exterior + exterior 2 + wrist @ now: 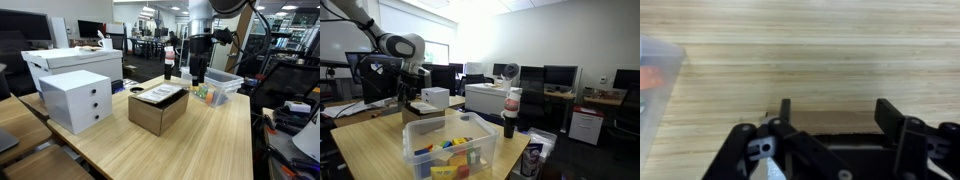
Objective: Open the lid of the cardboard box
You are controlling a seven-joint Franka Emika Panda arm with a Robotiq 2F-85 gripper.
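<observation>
The cardboard box (156, 114) stands in the middle of the wooden table. Its lid (160, 94) lies tilted and partly open on top, with a white label and a dark patch. My gripper (197, 76) hangs open and empty above the table, just past the box's far edge. In an exterior view the gripper (413, 86) is over the box (423, 106). In the wrist view the open fingers (836, 108) straddle a brown cardboard edge (835, 122) with nothing between them.
A white drawer unit (76, 100) and a white bin (70, 62) stand beside the box. A clear plastic tub (216, 86) of colourful items, seen too in another view (450, 150), sits near the gripper. A dark bottle (510, 112) stands by it.
</observation>
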